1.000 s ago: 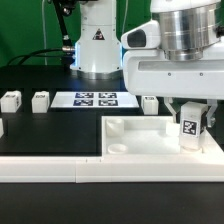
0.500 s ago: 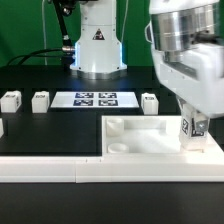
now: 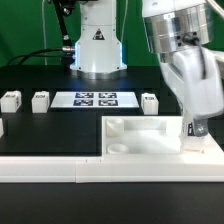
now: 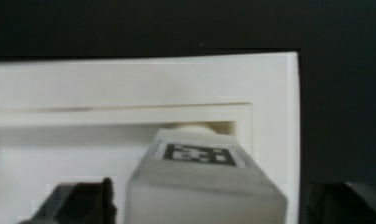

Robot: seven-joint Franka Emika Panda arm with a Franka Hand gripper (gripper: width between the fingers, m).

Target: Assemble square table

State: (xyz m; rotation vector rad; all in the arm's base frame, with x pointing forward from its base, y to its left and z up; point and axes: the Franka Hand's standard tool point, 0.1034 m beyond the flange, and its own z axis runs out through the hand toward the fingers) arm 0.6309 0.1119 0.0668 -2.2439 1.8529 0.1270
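Note:
The white square table top [image 3: 150, 150] lies at the exterior view's right front, with a round socket [image 3: 118, 148] at its near corner. A white tagged leg [image 3: 189, 129] stands upright in the top's corner at the exterior view's right. My gripper [image 3: 190, 132] straddles this leg from above. In the wrist view the leg [image 4: 203, 165] sits between my dark fingers [image 4: 78, 200], with a thin gap showing beside it, so the gripper [image 4: 211, 208] is open. The table top's rim [image 4: 132, 85] fills the view behind the leg.
Three loose white legs [image 3: 11, 100] [image 3: 41, 100] [image 3: 150, 101] stand on the black table behind the top, and another shows at the edge [image 3: 2, 128]. The marker board [image 3: 97, 99] lies between them. A long white rail [image 3: 50, 170] runs along the front. The robot base [image 3: 97, 45] stands behind.
My jaws have spread apart and let go of the leg, which stays upright in the corner. The wrist has turned and tilted a little toward the exterior view's left.

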